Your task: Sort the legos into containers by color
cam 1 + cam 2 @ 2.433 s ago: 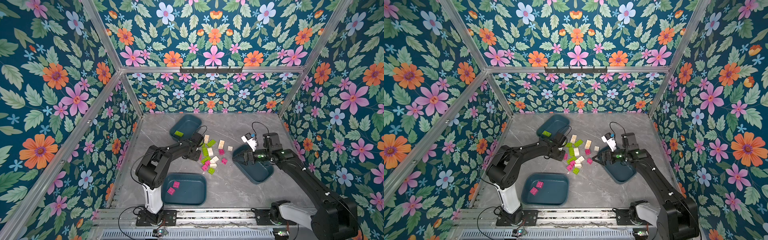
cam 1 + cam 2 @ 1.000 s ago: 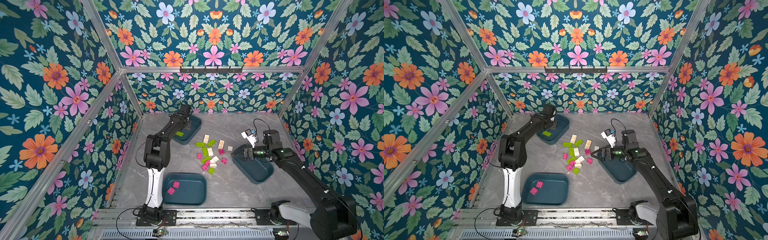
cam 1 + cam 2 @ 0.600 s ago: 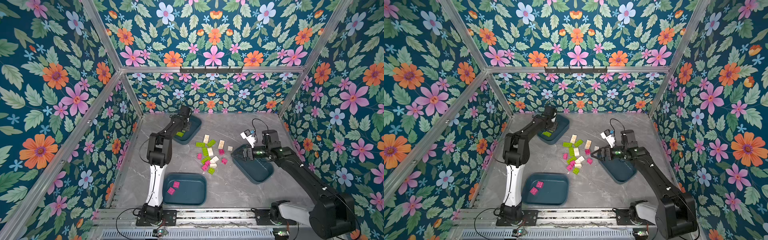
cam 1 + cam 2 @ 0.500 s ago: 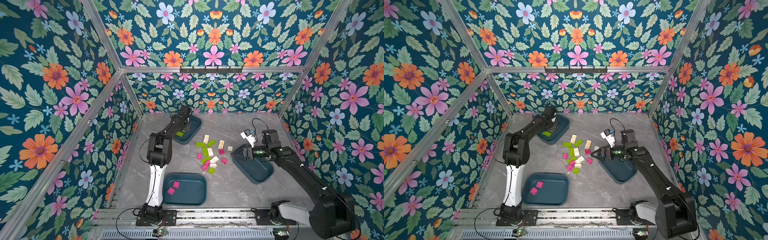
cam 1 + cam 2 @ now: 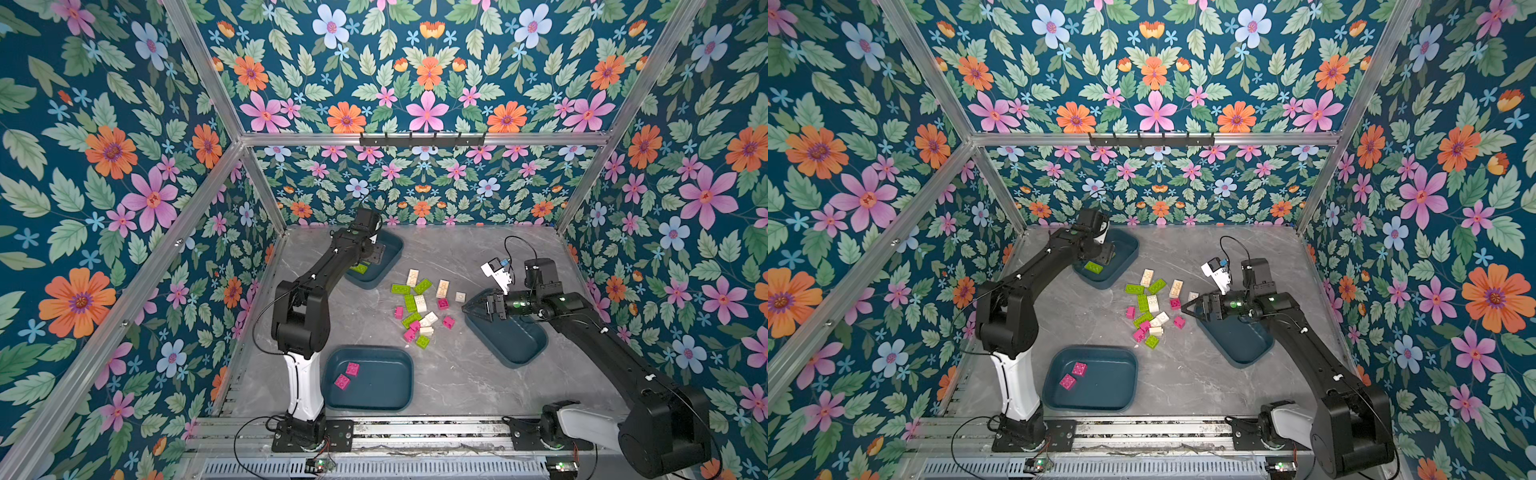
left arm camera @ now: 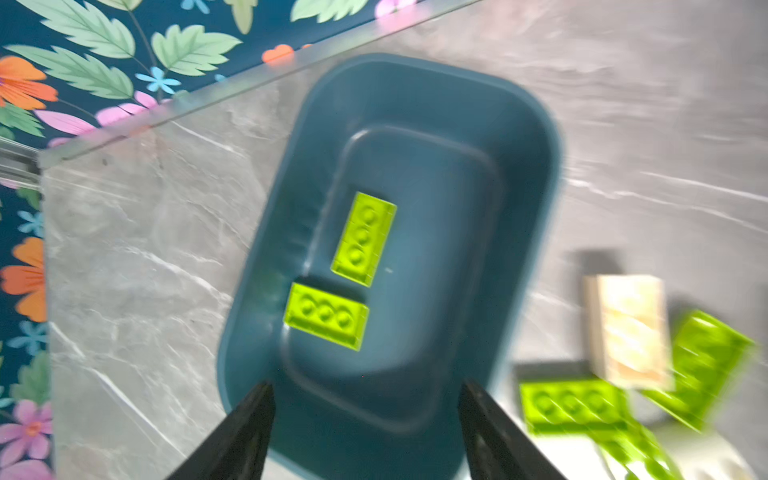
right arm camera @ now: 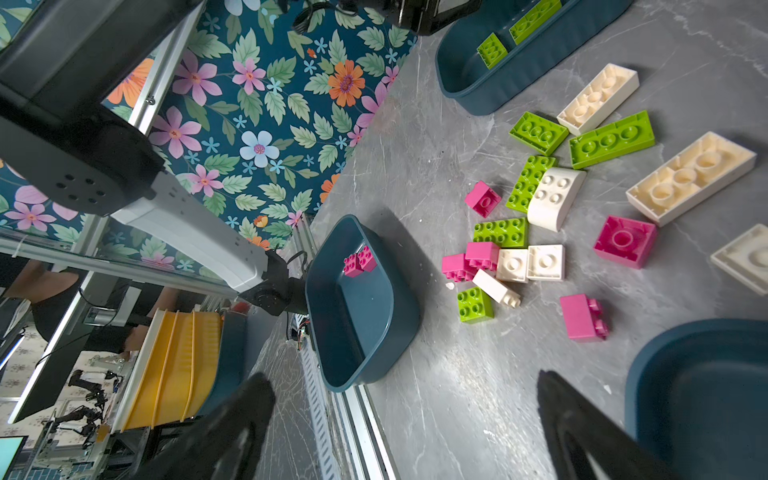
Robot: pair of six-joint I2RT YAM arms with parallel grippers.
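Over the far left bin (image 5: 397, 249): left gripper (image 6: 365, 386), fingers parted, gripping nothing, largely masked by its own wrist in both top views. Inside that bin, two lime green bricks (image 6: 363, 239) lying flat and close together; sharp in the left wrist view, only one showing from above. Mid-table, loose legos (image 5: 417, 307) in green, pink and cream. Just right of them, over the far left end of the right bin (image 5: 519, 345): right gripper (image 5: 467, 308), spread wide, empty. Part of that bin's floor hidden behind the arm. In the near bin (image 5: 382, 395): two pink bricks (image 5: 347, 376).
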